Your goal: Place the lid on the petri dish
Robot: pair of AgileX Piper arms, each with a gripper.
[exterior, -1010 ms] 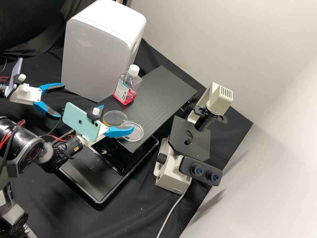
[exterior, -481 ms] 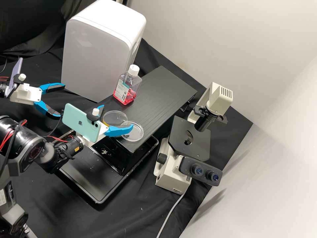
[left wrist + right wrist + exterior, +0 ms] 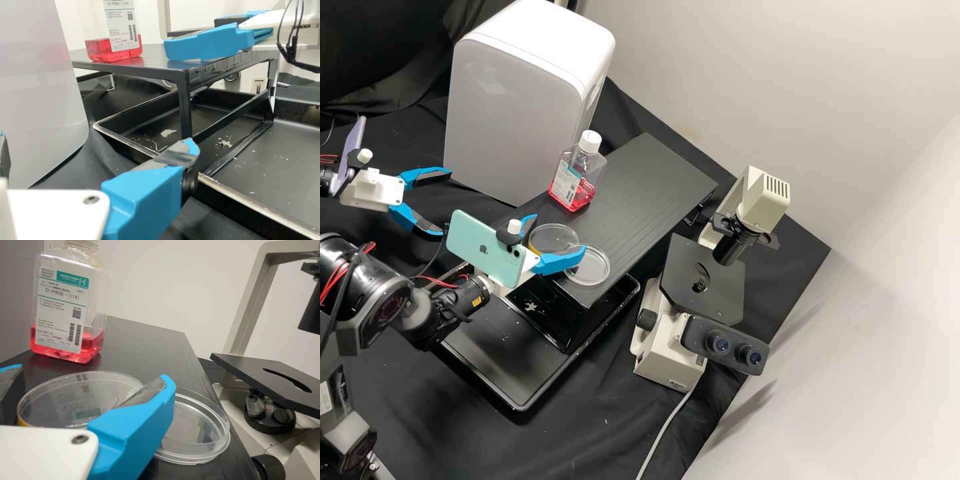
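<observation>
Two clear round dish pieces lie side by side at the near corner of the raised black platform (image 3: pixel 640 193). The lid (image 3: pixel 552 238) (image 3: pixel 75 400) sits between the blue fingers of my right gripper (image 3: pixel 553 235) (image 3: pixel 82 405), which is closed on it. Just to the right lies the petri dish (image 3: pixel 592 265) (image 3: pixel 195 427), uncovered and flat on the platform. My left gripper (image 3: pixel 437 203) (image 3: pixel 95 160) hangs open and empty off to the left, beside the white box and clear of the platform.
A bottle of red liquid (image 3: pixel 577 173) (image 3: pixel 67 310) stands farther back on the platform. A white box device (image 3: pixel 520 93) stands behind, a microscope (image 3: pixel 713 280) to the right. A black tray (image 3: pixel 520 360) (image 3: pixel 260 165) lies under and in front of the platform.
The right gripper's near finger has moved in toward the lid, narrowing the gap, and the gripper has sunk slightly. The left arm has kept still.
</observation>
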